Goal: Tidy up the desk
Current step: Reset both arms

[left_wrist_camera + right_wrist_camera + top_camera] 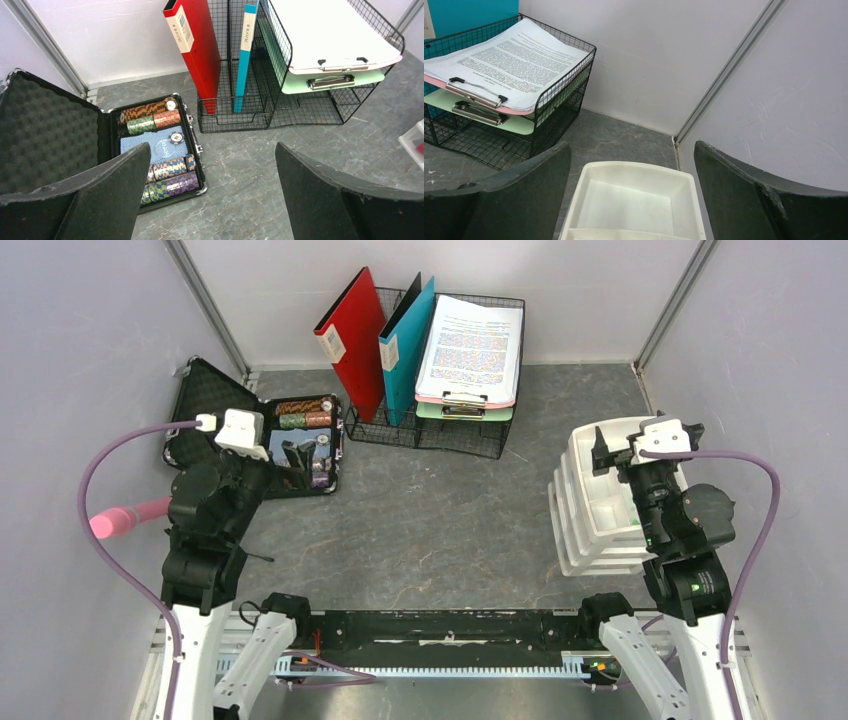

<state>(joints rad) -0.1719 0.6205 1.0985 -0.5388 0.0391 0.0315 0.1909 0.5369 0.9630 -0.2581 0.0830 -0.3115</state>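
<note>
Two grippers hang with their fingers spread wide and nothing between them. The left gripper [211, 150] sits above the near right corner of an open black case [50, 130]. The case lies at the far left of the desk [450, 520], its foam lid tipped back toward the left wall, and rows of poker chips [155, 117] fill its base. The right gripper [631, 146] hovers over a stack of white trays [595, 505] placed just beside the right wall.

Against the far wall stands a black wire rack [300, 107]. It holds a red binder [352, 340] and a teal binder [408, 340] leaning upright, and to their right a pink clipboard [472, 345] with printed sheets above a green clipboard [465, 412]. The rack's left edge is near the case's far right corner, with a narrow gap between them.

A broad stretch of mottled grey tabletop lies bare between case and trays, running from the rack's front to the black-and-aluminium rail [450, 625] along the near edge. A pink cylinder [125, 518] shows by the left wall, beside the left arm.
</note>
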